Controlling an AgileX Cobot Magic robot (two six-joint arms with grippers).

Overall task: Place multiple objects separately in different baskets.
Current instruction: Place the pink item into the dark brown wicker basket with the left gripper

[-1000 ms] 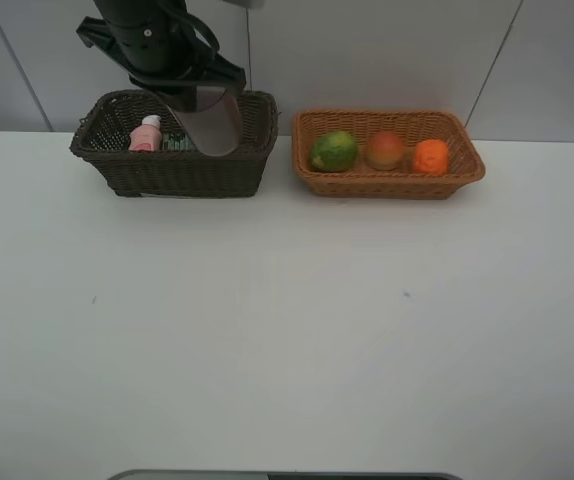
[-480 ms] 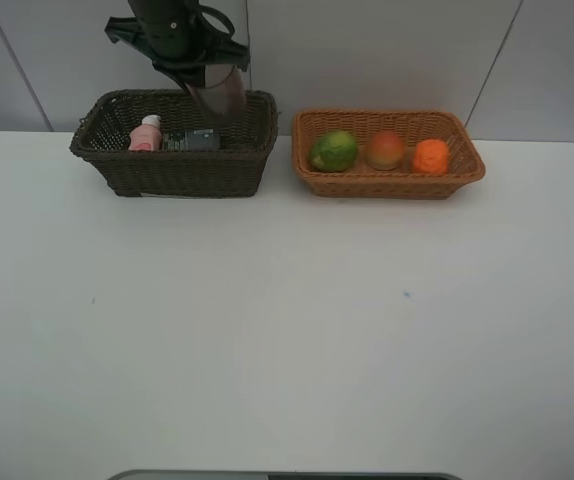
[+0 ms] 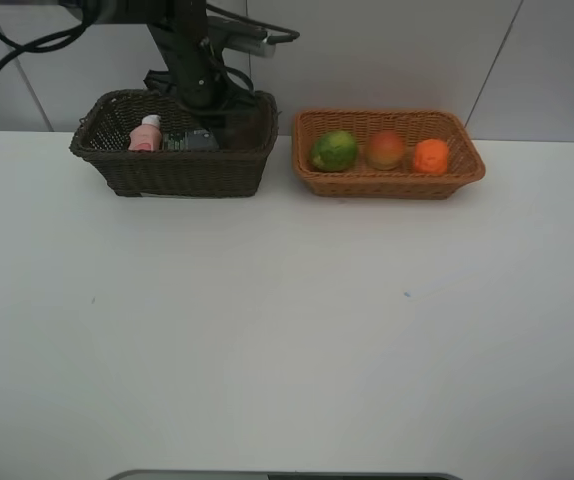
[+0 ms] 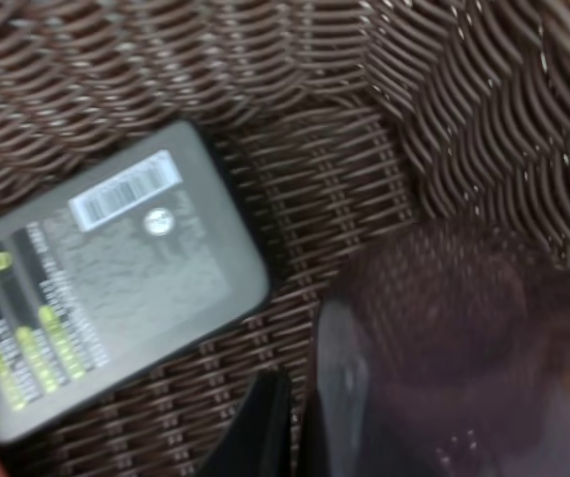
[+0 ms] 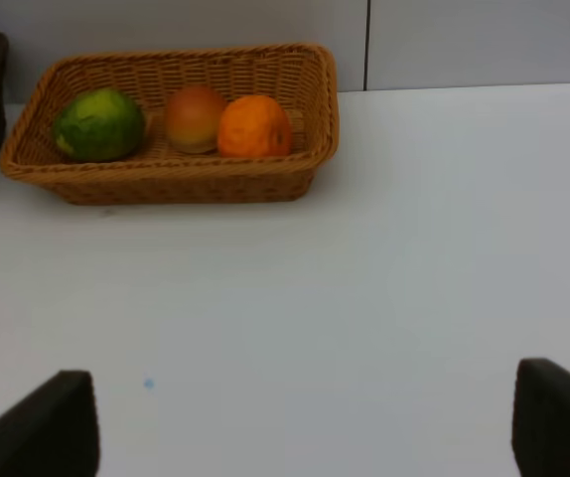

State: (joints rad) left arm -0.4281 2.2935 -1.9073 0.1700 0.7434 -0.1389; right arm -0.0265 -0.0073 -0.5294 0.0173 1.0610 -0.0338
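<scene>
The left claw (image 3: 210, 112) is sunk behind the dark basket's (image 3: 172, 170) wall, so its jaws cannot be read from above. Up close the mauve cup (image 4: 464, 348) is a blur cut off by the frame edge, and the dark bottle (image 4: 106, 288) runs off the picture. Only the right claw's fingertips (image 5: 42, 422) show, cropped at the edge.

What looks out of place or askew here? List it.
Nothing stands out. The green-yellow fruit, peach and orange sit in the tan basket; the pink bottle, dark green bottle and mauve cup are inside the dark basket.
</scene>
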